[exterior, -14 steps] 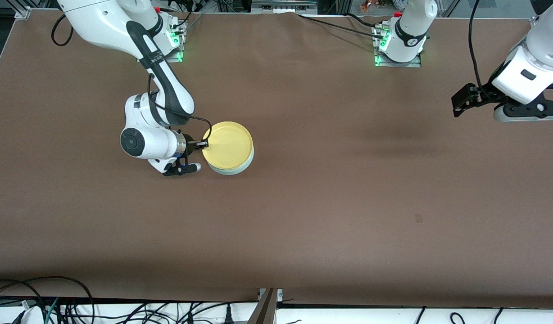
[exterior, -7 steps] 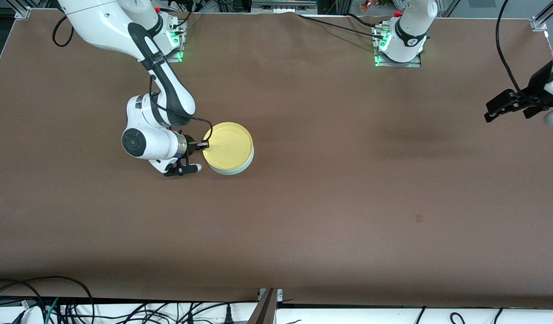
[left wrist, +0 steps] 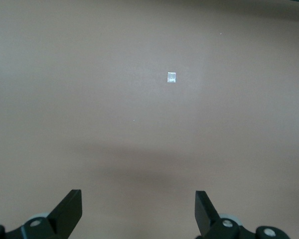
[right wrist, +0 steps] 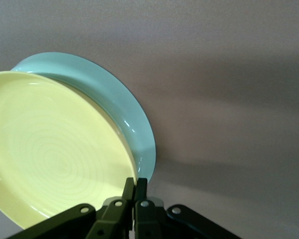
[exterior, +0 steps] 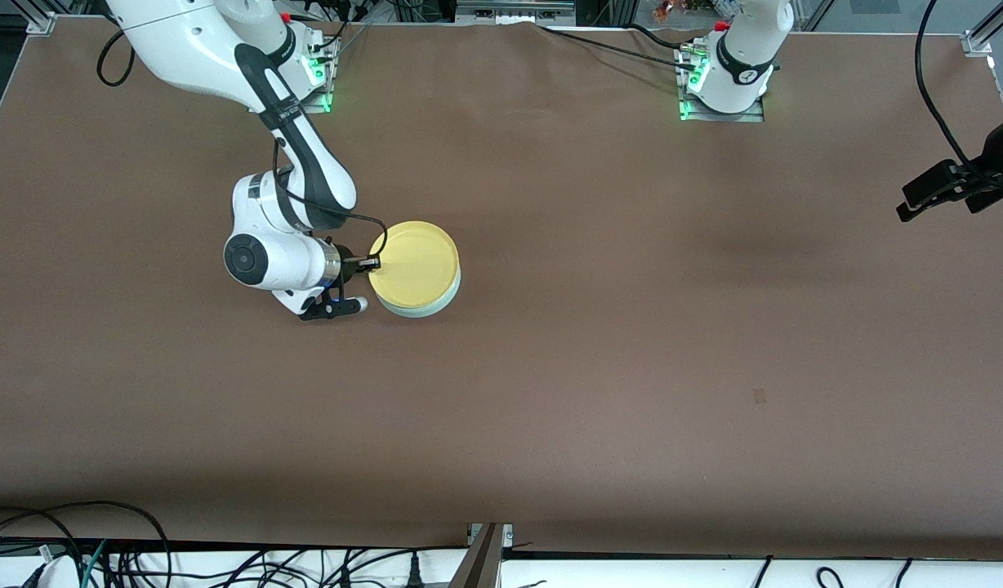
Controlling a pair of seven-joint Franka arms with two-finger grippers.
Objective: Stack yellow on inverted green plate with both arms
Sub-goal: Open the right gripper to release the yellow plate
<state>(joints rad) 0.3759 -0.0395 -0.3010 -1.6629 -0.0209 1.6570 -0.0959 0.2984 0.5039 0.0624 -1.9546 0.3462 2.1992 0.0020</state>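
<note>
The yellow plate point(exterior: 413, 262) lies on top of the pale green plate point(exterior: 424, 309), whose rim shows only under its edge nearer the front camera. My right gripper point(exterior: 373, 263) is shut on the yellow plate's rim at the side toward the right arm's end. In the right wrist view its fingers point(right wrist: 135, 186) pinch the yellow plate point(right wrist: 50, 154), with the green plate point(right wrist: 124, 114) beneath it. My left gripper point(left wrist: 138, 211) is open and empty, up over the bare table at the left arm's end; in the front view only part of the left hand point(exterior: 951, 184) shows.
The brown table point(exterior: 599, 351) holds a small square mark point(exterior: 760, 397) toward the left arm's end, also in the left wrist view point(left wrist: 171, 77). Cables lie below the table's front edge point(exterior: 224, 563).
The left arm has drawn back toward its end of the table and partly out of the front view. The right gripper and both plates have stayed put.
</note>
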